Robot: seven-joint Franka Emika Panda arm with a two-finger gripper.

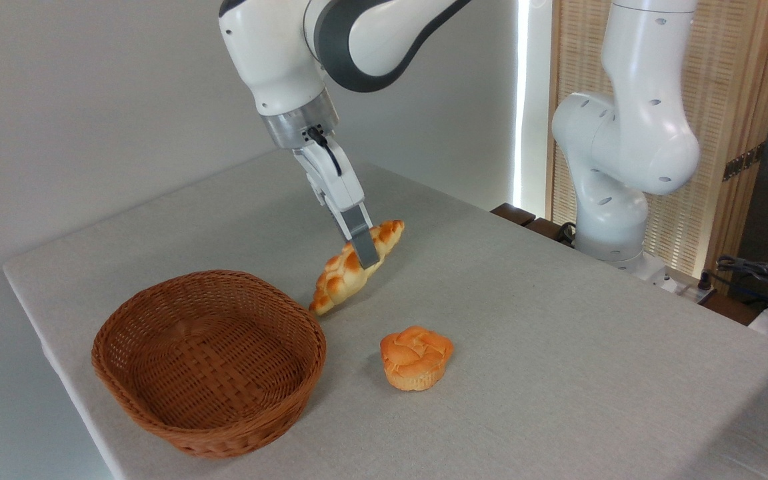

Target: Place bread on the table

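— Two baked things out; where is the bread (347,275)?
— Tilted, just right of the basket (207,360), low end near the bench (557,320).
— And the hand (365,257)?
— Opening around its middle. The bun (416,357) sits apart, nearer the front.

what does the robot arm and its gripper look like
The arm has glossy white rounded shells with dark grey bands at the joints and small round dimples on the base links. A brushed silver metal collar sits at the wrist, where a short black cable loops down onto a white gripper body. Its fingers are flat, narrow and grey.
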